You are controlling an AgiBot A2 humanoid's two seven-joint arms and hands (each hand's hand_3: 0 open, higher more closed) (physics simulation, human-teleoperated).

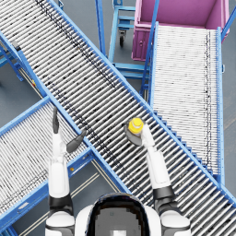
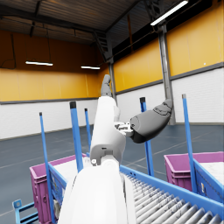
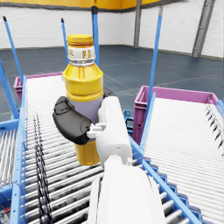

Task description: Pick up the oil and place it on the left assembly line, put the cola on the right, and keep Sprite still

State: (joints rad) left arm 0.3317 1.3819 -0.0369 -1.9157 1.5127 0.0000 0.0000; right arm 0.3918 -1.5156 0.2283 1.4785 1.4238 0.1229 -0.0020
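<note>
OK, pick looks done: right robot hand grips oil upright over ctr conveyor, left robot hand wide & empty; nxt, swing oil across to left line, release.

Three roller lines with blue frames stand on a grey floor. The middle line runs slantwise from upper left to lower right in the head view, its rollers dark-gapped. The left line meets its side at the lower left, with paler rollers. The right line branches off on the other side and ends at a pink bin. The oil stands upright over the middle line; whether its base touches the rollers cannot be told.
</note>
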